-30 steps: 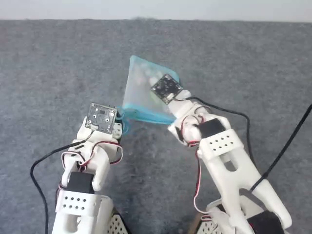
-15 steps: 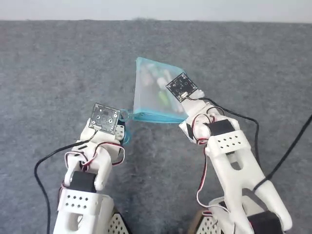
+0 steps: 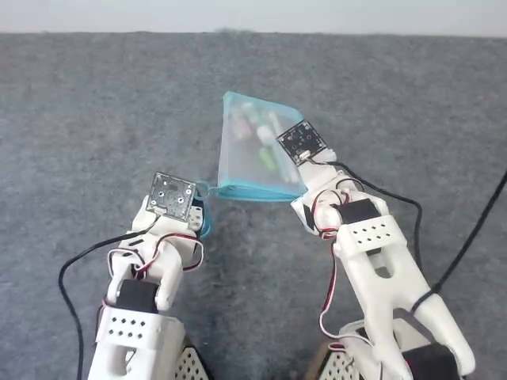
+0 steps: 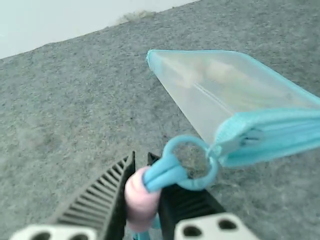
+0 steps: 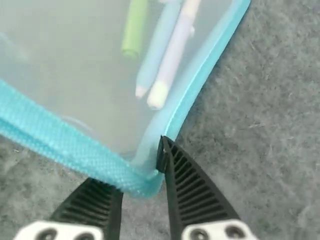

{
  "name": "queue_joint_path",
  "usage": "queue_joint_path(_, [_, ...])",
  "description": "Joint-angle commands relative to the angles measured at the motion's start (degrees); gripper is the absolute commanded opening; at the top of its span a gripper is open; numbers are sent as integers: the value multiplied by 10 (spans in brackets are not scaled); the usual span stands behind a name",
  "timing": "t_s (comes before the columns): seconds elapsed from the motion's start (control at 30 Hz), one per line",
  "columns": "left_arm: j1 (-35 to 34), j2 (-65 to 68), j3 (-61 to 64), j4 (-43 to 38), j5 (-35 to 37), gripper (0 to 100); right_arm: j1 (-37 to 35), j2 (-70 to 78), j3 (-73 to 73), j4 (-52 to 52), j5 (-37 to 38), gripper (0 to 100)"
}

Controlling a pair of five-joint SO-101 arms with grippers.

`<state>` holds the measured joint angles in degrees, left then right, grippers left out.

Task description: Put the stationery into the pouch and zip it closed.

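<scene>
Since a second ago, the pouch (image 3: 245,162) has shifted to the right across the grey table (image 3: 95,119). The right arm has moved the same way, and the left arm has hardly moved.

The pouch lies between the two arms, with its teal zip edge nearest them and running from one gripper to the other. The stationery (image 5: 155,55) is inside, seen through the clear wall as a green, a pale blue and a whitish pen side by side.

The left gripper (image 4: 141,160) is clenched on the zip pull (image 4: 172,172), a blue strap and ring. The ring is hooked to the slider at the pouch's near corner.

The right gripper (image 5: 142,172) pinches the opposite corner of the pouch, where the zip band meets the side seam.
</scene>
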<state>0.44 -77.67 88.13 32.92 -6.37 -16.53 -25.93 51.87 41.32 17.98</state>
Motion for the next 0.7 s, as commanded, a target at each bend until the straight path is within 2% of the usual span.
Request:
queue_joint_path(0.0, [-10, -20, -13, -22, -5, 13, 45, 10, 4, 6, -22, 136])
queue_joint_path(0.1, [-10, -20, -13, -21, -5, 51, 28, 7, 4, 26, -22, 192])
queue_joint_path(0.33, [-9, -16, -12, -18, -4, 234, -4, 10, -12, 65, -24, 197])
queue_joint_path(0.67, [91, -19, -15, 36, -2, 246, -1, 10, -13, 68, -25, 198])
